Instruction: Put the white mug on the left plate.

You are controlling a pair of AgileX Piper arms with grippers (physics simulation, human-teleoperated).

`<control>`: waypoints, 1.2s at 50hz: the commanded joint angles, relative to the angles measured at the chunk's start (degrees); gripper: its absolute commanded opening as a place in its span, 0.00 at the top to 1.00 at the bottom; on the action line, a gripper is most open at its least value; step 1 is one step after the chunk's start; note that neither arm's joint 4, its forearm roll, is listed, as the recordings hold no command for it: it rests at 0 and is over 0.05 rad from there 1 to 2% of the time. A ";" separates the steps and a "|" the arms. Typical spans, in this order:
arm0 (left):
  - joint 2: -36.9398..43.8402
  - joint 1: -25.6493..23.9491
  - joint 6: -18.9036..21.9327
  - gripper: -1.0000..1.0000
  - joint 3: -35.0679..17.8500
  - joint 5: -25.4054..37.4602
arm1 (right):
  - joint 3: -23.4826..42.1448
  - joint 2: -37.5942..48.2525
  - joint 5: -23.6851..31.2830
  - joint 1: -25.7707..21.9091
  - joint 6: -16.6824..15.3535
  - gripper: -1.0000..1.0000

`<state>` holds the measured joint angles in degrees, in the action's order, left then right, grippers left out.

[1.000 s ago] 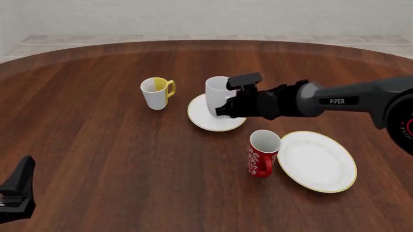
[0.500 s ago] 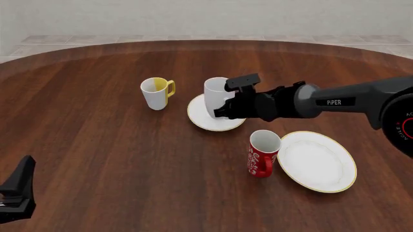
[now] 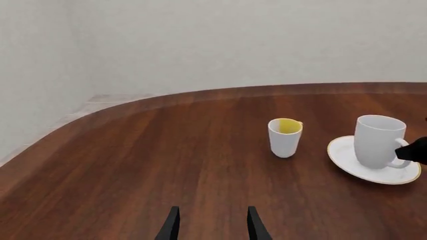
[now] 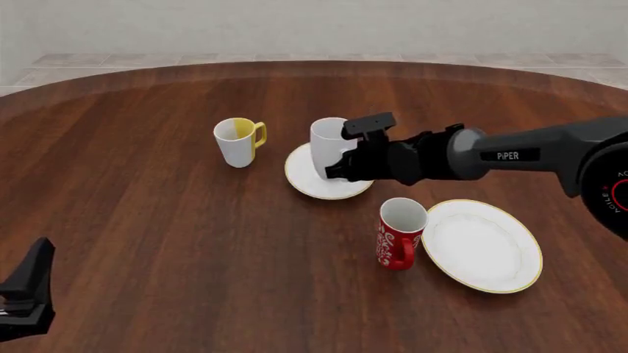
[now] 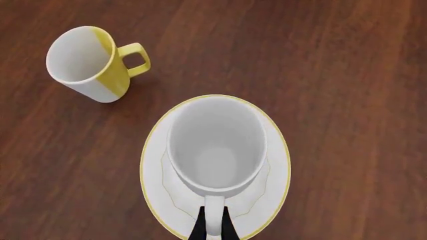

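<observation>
Dark wood tabletop [image 4: 147, 220] is seen under every view. On it, the white mug [image 4: 329, 144] stands upright on the left plate [image 4: 316, 184], its handle pinched between the closed fingers of the right gripper [image 4: 340, 160]. Release is judged the step in hand: the fingers should be parted gently and drawn straight back, so the mug is not dragged. The left gripper [image 3: 210, 227] is held slightly parted and empty.
</observation>
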<state>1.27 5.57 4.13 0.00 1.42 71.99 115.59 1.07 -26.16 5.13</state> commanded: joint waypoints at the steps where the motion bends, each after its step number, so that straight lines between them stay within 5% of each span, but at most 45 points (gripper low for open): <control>1: 0.04 -0.22 0.09 0.00 0.00 -0.03 | -0.60 0.63 0.27 -0.16 0.59 1.00; 54: 0.06 -0.68 0.44 0.00 0.00 -0.08 | -0.42 2.02 0.46 -1.14 0.50 1.00; 55: 0.05 -0.68 0.44 0.00 0.00 -0.08 | -0.47 1.99 0.47 -1.15 0.48 0.00; 60: 0.17 -0.68 0.42 0.00 0.00 -0.23 | -0.70 1.79 0.38 -1.41 0.49 0.00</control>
<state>1.31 4.91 4.51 0.00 1.34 71.92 116.80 1.51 -27.15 5.39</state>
